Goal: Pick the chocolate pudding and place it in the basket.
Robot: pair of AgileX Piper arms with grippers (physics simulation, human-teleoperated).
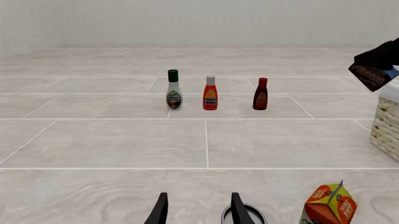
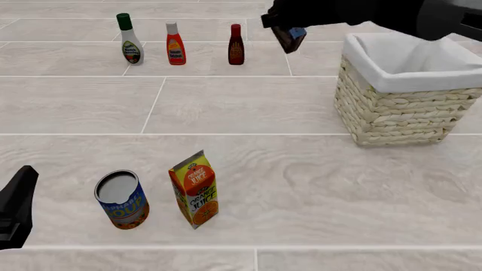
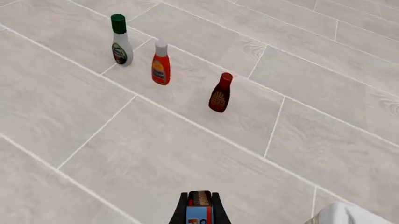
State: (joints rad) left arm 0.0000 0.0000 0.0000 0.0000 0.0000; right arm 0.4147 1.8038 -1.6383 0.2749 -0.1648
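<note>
1. The right claw [image 2: 289, 35] is clamped on the chocolate pudding [image 2: 290, 37], a small dark brown box with a blue band. It holds the box in the air, tilted, just outside the basket's [image 2: 391, 116] far left corner and above the level of its rim.
2. In the right wrist view, the two dark fingers [image 3: 181, 212] press against the narrow sides of the pudding box [image 3: 199, 210], whose blue and reddish label faces the camera. A corner of the basket's white cloth [image 3: 349, 215] shows close by.
3. The left claw [image 1: 198, 211] stands apart, its two thin black fingers with a clear gap between them and nothing held. It hangs low over the tabletop [image 2: 249, 107], well away from the basket, with the soup can [image 2: 121, 199] just ahead of it.
4. The basket is square, woven of pale straw in thick rows, with smooth white cloth folded over its rim.
5. The tabletop looks like pale grey wood-grain planks with thin white seams.
6. An orange juice carton [image 2: 195, 188] with a gabled top stands just beside the can, both well to the near left of the basket.
7. Three bottles stand in a row far to the basket's left: a white bottle [image 2: 130, 39] with a green cap, an orange bottle [image 2: 175, 44] with a white cap, and a dark brown bottle [image 2: 236, 45] with a red cap.
</note>
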